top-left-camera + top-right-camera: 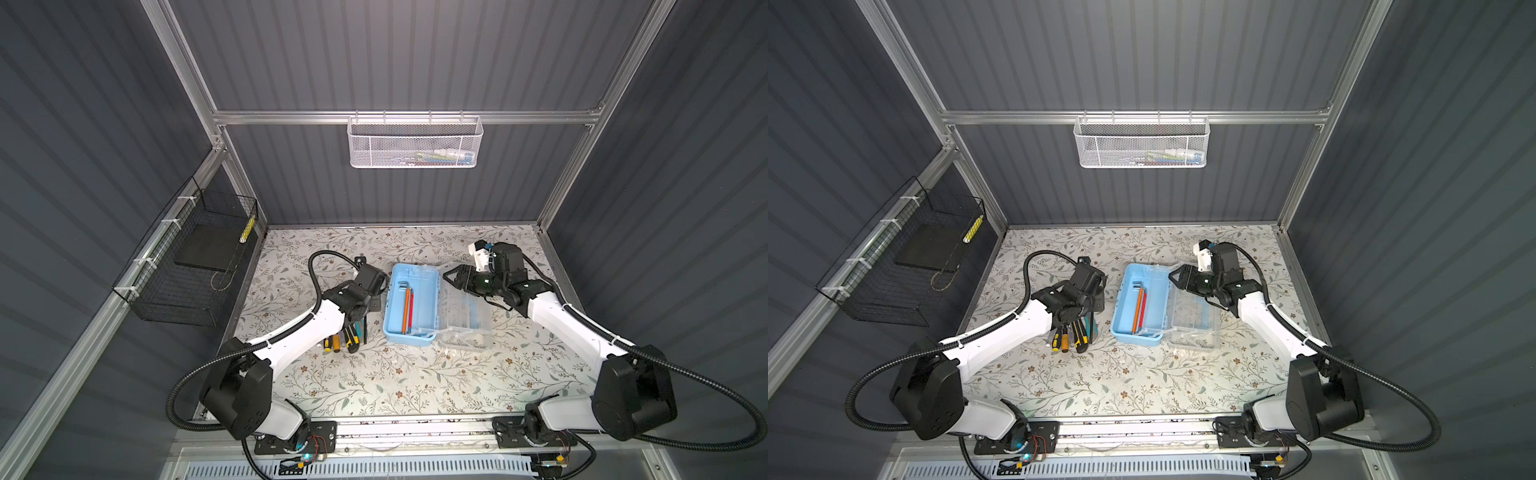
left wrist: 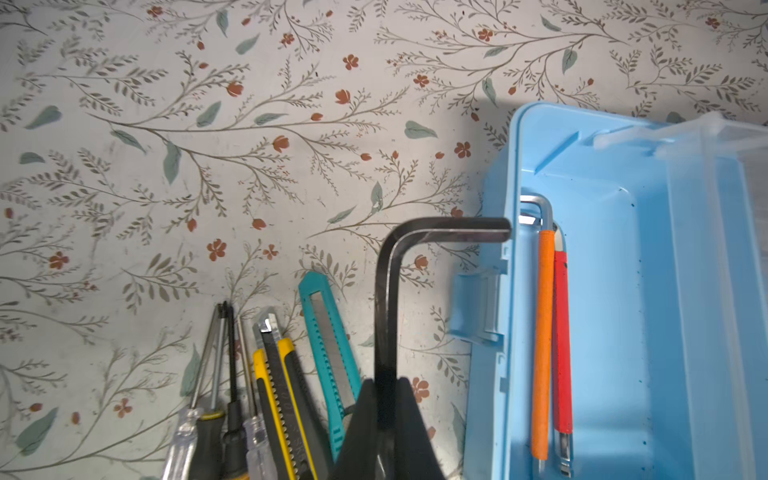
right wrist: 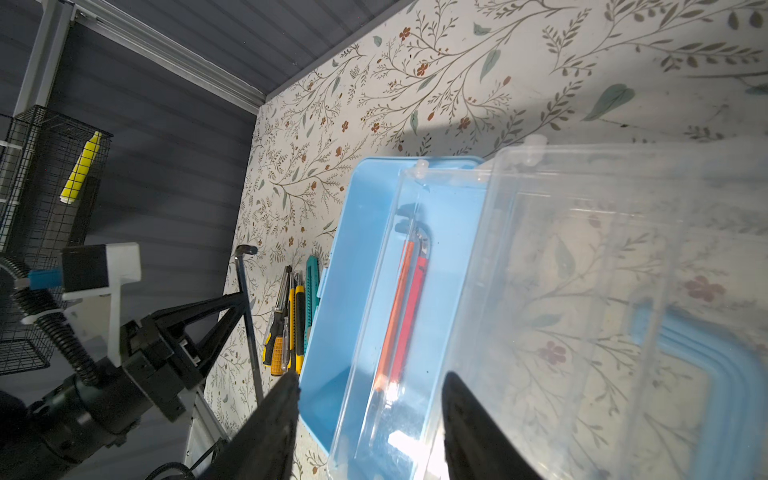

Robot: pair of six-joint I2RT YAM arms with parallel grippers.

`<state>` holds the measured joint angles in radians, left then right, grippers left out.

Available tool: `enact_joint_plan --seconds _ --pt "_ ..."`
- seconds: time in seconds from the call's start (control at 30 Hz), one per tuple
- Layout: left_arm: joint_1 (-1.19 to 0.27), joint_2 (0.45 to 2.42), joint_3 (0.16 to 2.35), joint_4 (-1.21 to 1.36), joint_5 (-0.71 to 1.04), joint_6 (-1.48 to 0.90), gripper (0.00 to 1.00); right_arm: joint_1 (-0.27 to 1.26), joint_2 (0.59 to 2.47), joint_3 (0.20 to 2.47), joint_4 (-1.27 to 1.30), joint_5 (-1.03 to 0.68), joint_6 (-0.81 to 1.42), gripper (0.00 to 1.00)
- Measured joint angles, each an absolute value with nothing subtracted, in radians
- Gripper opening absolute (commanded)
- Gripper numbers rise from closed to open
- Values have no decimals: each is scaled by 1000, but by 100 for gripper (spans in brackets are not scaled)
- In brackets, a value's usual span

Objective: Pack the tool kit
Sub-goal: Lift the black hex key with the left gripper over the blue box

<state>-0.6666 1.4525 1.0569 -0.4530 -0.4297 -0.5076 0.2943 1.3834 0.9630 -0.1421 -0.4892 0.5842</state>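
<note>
We see the light-blue plastic box (image 1: 397,309), clear lid (image 1: 467,318) open, on the flowered tabletop (image 1: 374,382); beside it the left jaws grip a black L-shaped hex key (image 2: 386,311), above its far end the right jaws stand open.

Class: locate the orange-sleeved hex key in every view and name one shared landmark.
A top view: orange-sleeved hex key, in the blue box.
A top view: key, in the box.
Left wrist: key, beside the red-sleeved key.
Right wrist: key, seen through clear plastic.
Shared landmark: the blue box.
</note>
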Motion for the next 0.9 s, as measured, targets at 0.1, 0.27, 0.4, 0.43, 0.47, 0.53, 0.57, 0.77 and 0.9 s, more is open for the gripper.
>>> enact_joint_plan --seconds 0.1,0.27,0.4,0.43,0.47,0.53,0.57,0.77,0.9 --pt "-667 1432 1075 -471 -439 -496 0 294 1383 963 -142 -490 584 56" --pt "-665 1425 1118 -466 -379 -489 0 294 1383 964 -143 -491 583 56" --pt "-665 1470 1148 -405 -278 -495 0 294 1387 973 -142 -498 587 56" --pt "-665 1489 1155 -387 -253 -500 0 294 1389 976 -143 -499 587 56" --pt "-665 1516 1162 -365 -228 -505 0 294 1392 979 -142 -500 588 56" --pt "-665 1565 1174 -330 -187 -511 0 294 1396 983 -142 -502 588 56" --pt "-665 1591 1180 -313 -170 -516 0 294 1396 983 -143 -502 588 56" --pt "-666 1707 1225 -255 -104 -528 0 294 1396 990 -146 -502 588 56" --pt "-669 1759 1255 -232 -84 -528 0 294 1397 994 -145 -502 588 56"
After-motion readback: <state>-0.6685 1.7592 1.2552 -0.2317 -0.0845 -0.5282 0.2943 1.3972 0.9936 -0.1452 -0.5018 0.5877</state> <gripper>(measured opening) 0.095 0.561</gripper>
